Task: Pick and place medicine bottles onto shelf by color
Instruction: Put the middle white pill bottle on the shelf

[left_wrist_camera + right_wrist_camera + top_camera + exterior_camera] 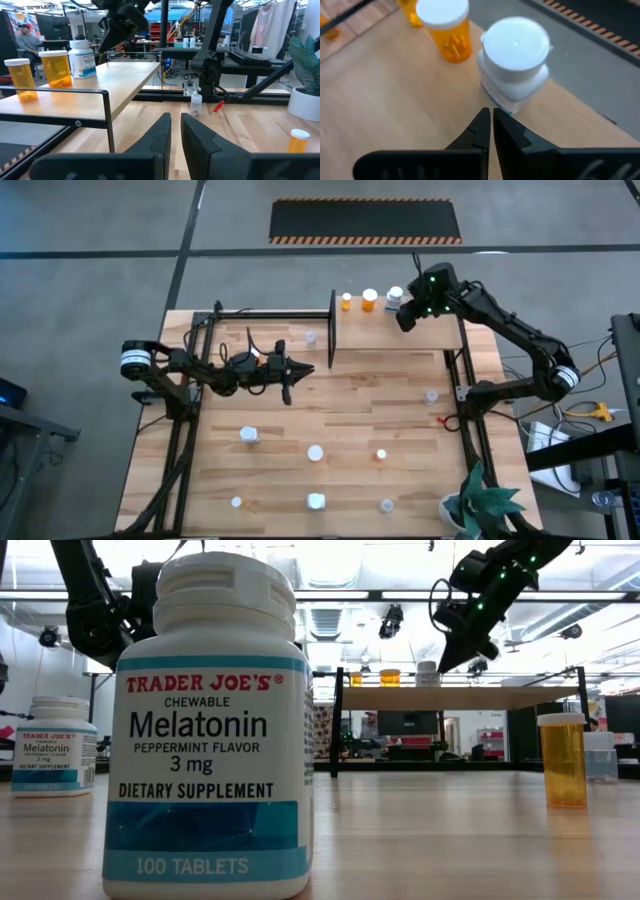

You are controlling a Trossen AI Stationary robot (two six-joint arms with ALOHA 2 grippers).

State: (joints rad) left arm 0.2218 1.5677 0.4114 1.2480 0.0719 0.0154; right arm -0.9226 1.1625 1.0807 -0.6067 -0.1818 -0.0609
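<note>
Though shelf (pixel 400 330) partly hidden, right claw (pixel 491 116) clenched, empty; left claw (pixel 175 122) nearly closed.

shelf (pixel 400 332) w/ 3 bottles (pixel 370 300); others (pixel 315 453) upright, scattered on tabletop

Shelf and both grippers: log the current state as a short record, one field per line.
shelf: light-wood board at the table's far right
on shelf: two orange bottles and a white Melatonin bottle at the far edge
right gripper: above the shelf, beside the white Melatonin bottle, fingers closed, empty
left gripper: over the table left of the shelf, fingers closed, empty
loose bottles: several on the tabletop
</note>
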